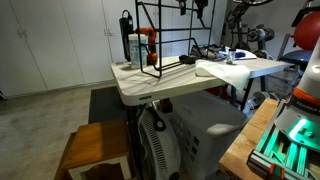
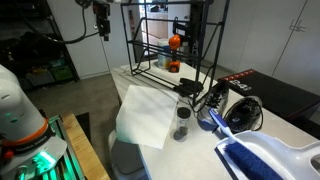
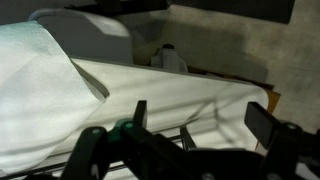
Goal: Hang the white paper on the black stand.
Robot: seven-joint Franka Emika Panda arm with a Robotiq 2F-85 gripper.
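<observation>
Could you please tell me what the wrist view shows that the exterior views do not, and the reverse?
Only the wrist view shows the claw up close: its fingers stand wide apart with nothing between them, and the tabletop lies below. Only the exterior views show the black stand upright on the table, with an orange-and-black tool near it. Both kinds of view show the white paper. In an exterior view it drapes over the table edge, and it is not yet on the stand.

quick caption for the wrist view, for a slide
Open gripper looking down on the white paper, nothing grasped yet.
</observation>
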